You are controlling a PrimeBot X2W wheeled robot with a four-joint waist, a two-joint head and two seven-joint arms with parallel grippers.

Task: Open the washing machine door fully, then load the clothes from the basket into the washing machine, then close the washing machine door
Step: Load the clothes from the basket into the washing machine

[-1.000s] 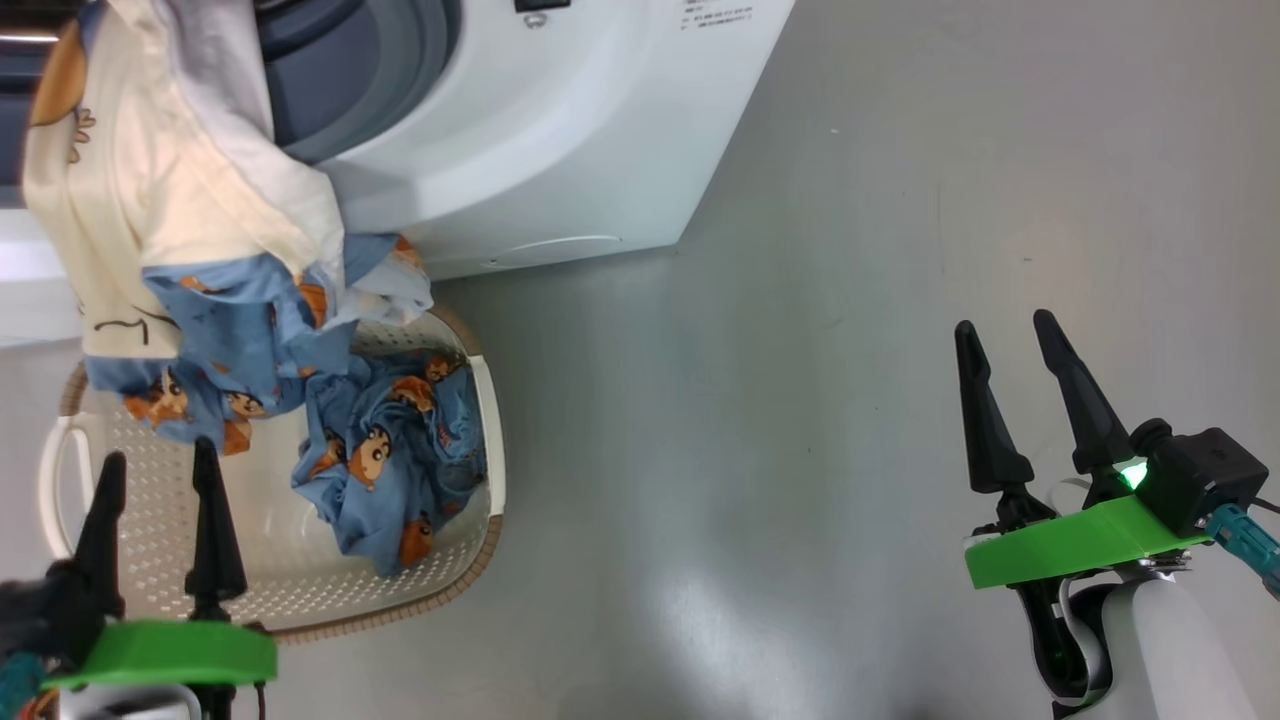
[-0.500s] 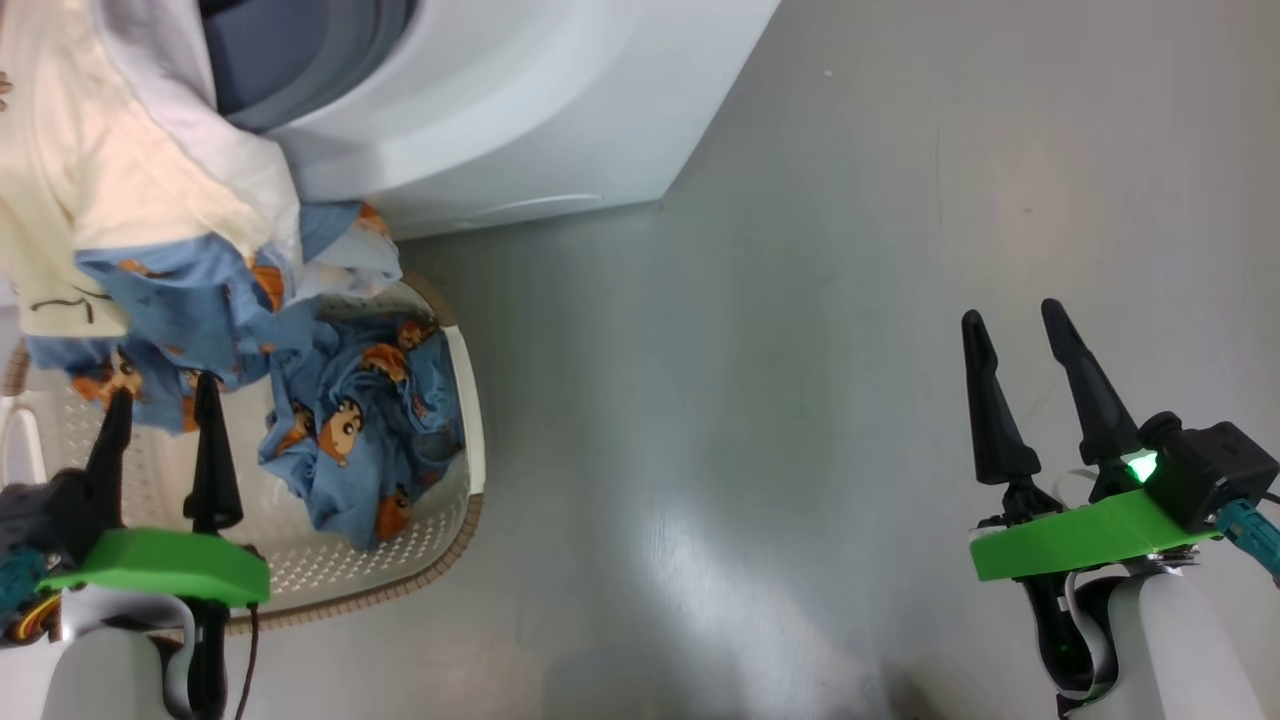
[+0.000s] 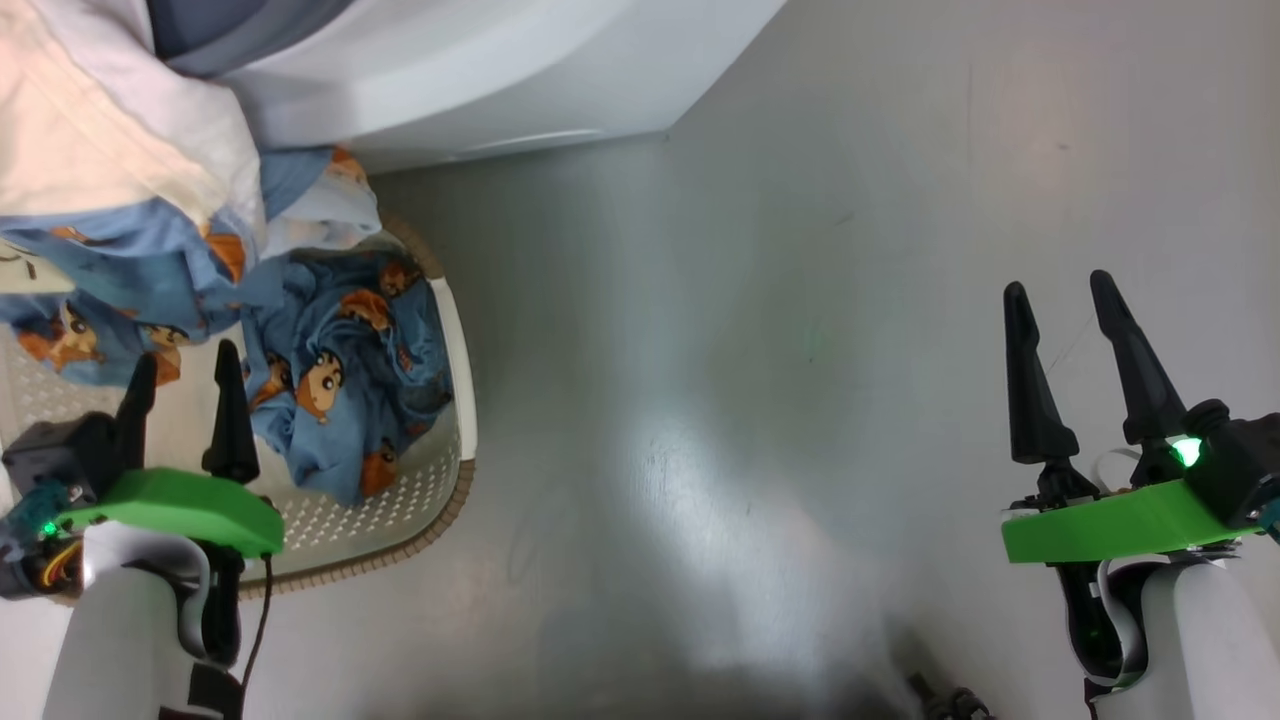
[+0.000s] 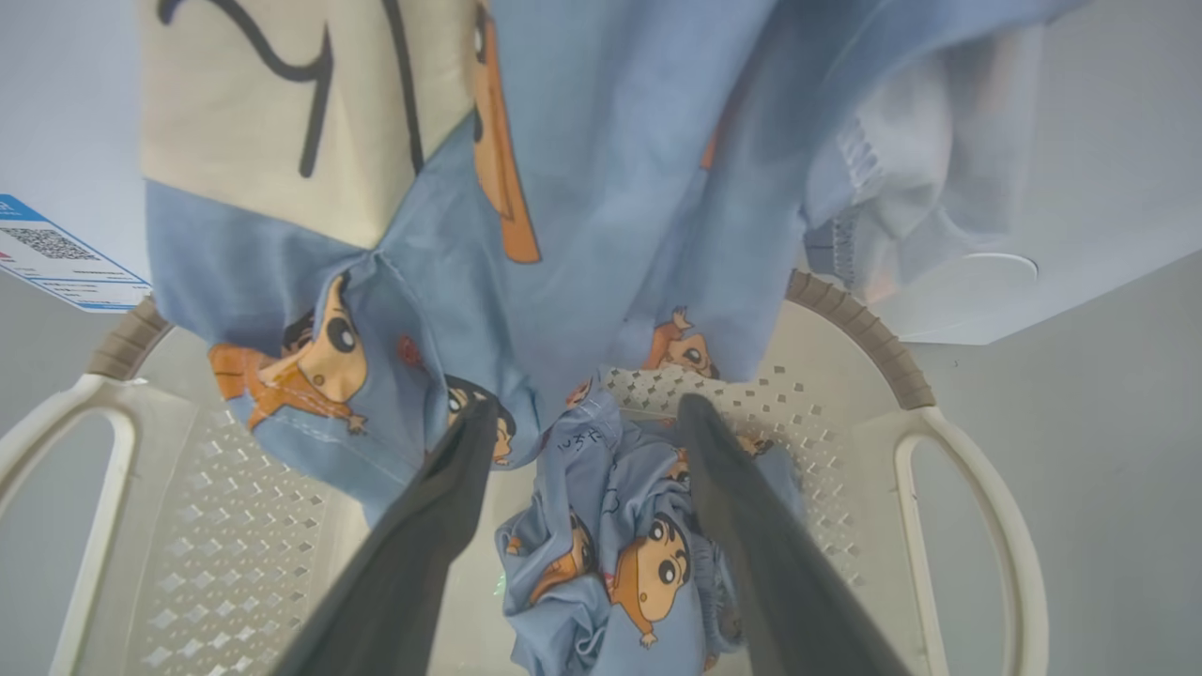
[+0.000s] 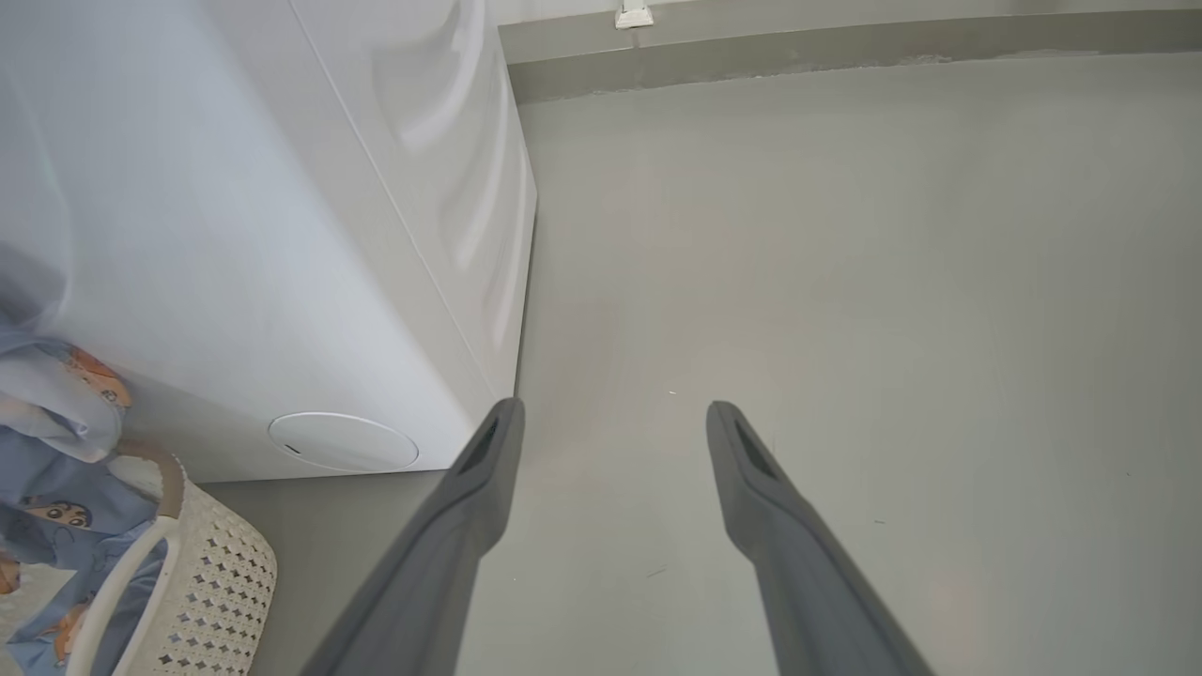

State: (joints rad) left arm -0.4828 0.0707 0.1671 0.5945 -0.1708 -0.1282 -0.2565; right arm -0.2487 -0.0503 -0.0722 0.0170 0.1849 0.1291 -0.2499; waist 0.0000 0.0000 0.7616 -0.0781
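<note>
A laundry corner in a plain utility room is suggested. A white washing machine is stood directly on a smooth, glossy grey floor, and a perforated basket of printed blue clothes is set just beside it. A plain grey band is seen along the foot of the far wall.

The clothes are soft, crumpled cloth; the basket is matt perforated plastic. The washing machine is smooth and glossy, the floor smooth with a dull sheen.
</note>
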